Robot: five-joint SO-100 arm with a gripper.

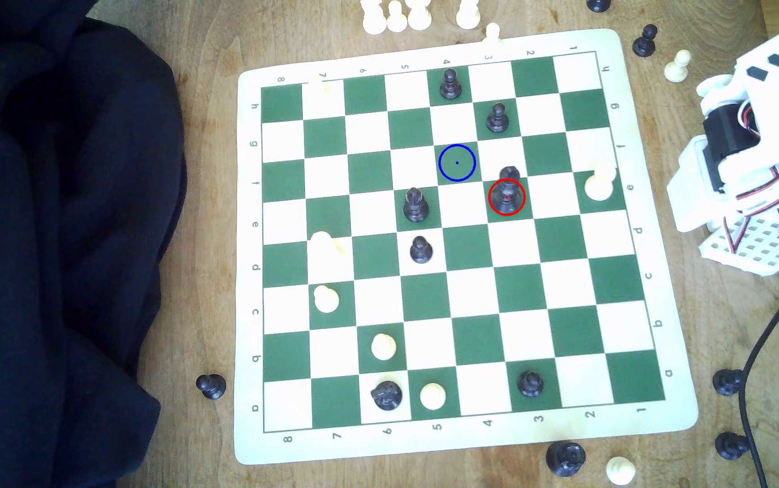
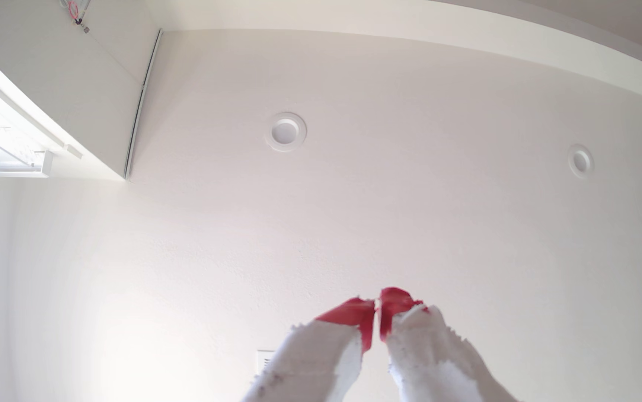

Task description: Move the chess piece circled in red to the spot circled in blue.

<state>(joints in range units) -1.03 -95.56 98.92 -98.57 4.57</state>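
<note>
Red-tipped gripper pointing ceilingward, jaws nearly meeting, empty | black piece standing upright, looking light, rigid, tippy | gripping slim waist advised

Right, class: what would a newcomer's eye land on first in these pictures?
First, the green-and-white chessboard mat on the wooden table, with a red ring around a tall black crowned piece and a blue ring on an empty green square diagonally beside it. Then the wrist view: the red-tipped white gripper, closed, pointing at the ceiling.
</note>
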